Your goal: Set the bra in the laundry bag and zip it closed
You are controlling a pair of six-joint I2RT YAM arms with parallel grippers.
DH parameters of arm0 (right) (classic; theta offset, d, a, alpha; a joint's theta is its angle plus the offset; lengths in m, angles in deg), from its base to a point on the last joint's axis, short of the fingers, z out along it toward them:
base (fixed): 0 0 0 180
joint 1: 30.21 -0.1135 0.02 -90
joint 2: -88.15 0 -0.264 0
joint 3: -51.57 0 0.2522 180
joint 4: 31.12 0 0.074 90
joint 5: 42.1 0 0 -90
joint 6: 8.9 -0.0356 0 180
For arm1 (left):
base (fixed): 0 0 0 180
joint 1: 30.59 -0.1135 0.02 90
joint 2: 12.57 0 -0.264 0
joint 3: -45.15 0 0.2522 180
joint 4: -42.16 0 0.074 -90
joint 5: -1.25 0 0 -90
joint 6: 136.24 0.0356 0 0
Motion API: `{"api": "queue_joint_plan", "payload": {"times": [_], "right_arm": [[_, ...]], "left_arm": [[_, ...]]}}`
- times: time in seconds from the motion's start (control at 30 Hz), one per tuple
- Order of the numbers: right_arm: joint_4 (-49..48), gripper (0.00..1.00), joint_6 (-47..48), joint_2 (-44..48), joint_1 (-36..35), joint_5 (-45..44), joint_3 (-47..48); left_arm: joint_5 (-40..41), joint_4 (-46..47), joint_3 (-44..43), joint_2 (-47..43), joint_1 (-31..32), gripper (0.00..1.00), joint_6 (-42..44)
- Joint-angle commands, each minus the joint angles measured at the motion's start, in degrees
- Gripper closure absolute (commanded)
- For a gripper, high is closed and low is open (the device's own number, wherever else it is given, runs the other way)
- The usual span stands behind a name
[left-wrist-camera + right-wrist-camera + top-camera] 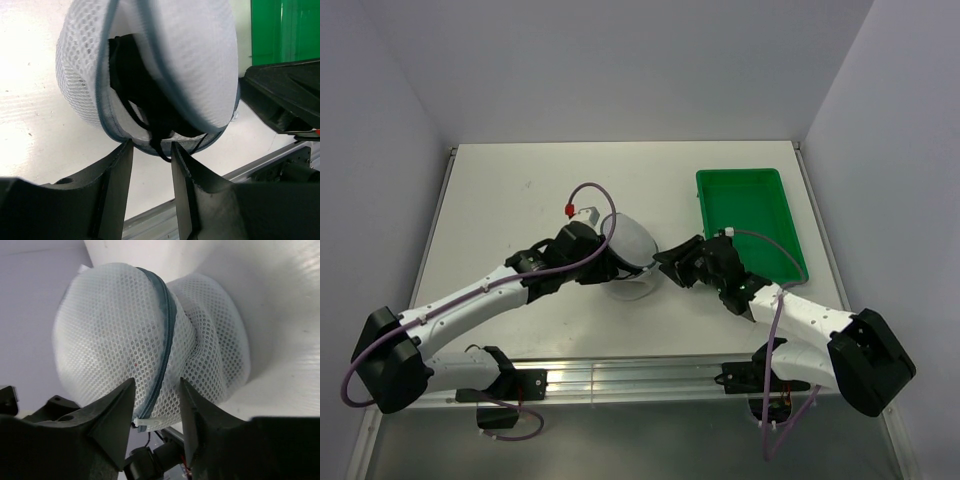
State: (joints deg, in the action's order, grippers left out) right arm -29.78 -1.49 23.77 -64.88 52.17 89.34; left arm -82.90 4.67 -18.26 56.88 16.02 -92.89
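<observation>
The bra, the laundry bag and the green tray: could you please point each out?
bra [135,75]: left wrist view, black fabric inside the bag's opening.
laundry bag [105,335]: right wrist view, white mesh, left half.
green tray [750,212]: top external view, bare floor.

Green plastic tray [750,215] on the white desk [520,200], far right, long side running away from the near edge. Aluminium rail [630,375] along that near edge. Pale walls [620,60] enclose three sides.
</observation>
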Motion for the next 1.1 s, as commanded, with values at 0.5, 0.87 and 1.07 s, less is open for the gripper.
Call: {"api": "queue_joint_plan", "payload": {"times": [0.5, 0.87, 1.07], "right_arm": [[-2.52, 0.57, 3.30, -2.94, 0.05, 2.05, 5.60], [-2.69, 0.94, 5.94, -7.08, -0.66, 4.69, 8.86], [0.20, 1.00, 6.74, -3.13, -1.01, 0.14, 8.07]], "left_arm": [[-1.54, 1.49, -3.00, 2.97, 0.24, 0.57, 1.21], [-1.63, 0.26, -5.19, 3.59, 0.24, 0.58, 2.53], [-1.54, -2.81, -8.61, 2.63, 0.24, 0.58, 2.97]]}}
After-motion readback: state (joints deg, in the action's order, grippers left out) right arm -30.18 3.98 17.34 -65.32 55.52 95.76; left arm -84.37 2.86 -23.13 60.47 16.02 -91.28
